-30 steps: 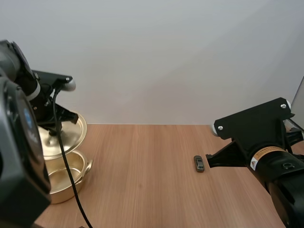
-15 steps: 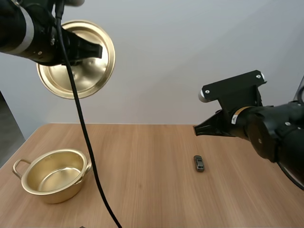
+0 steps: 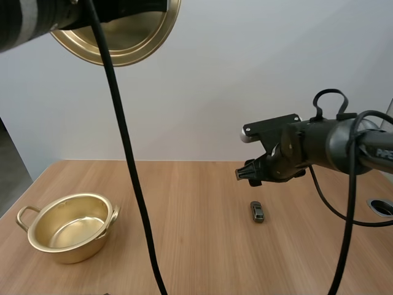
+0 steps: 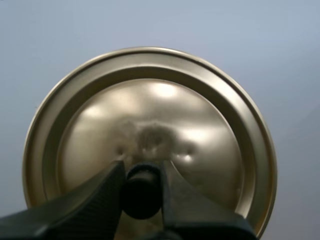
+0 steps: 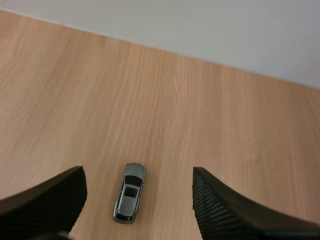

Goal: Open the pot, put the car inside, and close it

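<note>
High view: the open pot point(image 3: 67, 228) sits at the desk's point(image 3: 184, 246) left, and above it the left jaws clamp the knob point(image 4: 141, 192) of the lid point(image 3: 141, 37), held aloft. The car point(image 3: 258, 211) lies well to the right, below the spread right jaws. The pickup looks next: descend and pinch its sides. Bare wood, plain wall point(image 3: 276, 74).

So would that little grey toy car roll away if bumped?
The small grey toy car looks light and rigid, unlikely to bend. If its wheels turn, a lengthwise nudge may roll it across the smooth wooden table.
</note>
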You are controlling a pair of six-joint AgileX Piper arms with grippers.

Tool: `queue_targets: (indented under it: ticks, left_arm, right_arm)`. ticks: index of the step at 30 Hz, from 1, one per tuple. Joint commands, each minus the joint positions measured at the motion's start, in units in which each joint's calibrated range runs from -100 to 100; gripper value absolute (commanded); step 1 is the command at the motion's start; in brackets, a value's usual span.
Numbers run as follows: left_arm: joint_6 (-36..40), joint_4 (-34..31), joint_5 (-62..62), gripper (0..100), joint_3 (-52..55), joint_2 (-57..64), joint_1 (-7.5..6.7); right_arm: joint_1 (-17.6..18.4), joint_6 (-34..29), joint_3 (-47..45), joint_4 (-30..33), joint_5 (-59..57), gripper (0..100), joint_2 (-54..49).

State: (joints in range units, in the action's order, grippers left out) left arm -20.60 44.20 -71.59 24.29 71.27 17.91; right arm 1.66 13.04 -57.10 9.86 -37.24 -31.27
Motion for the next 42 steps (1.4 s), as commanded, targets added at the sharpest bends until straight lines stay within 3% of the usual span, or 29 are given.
queue_targets:
  ticks: [1, 29, 42]
  left_arm:
    - [0.0, 0.0, 0.0, 0, 0.0, 0.0, 0.04]
    - [0.0, -0.1, -1.2, 0, 0.0, 0.0, 0.04]
    - [0.0, -0.5, -1.4, 0, 0.0, 0.0, 0.04]
  right_arm:
    - [0.0, 0.0, 0.6, -0.3, -0.3, 100, 2.3]
    - [0.0, 1.7, 2.2, -1.1, 7.1, 100, 14.9]
    - [0.0, 1.5, 6.4, -1.5, 4.3, 100, 23.4]
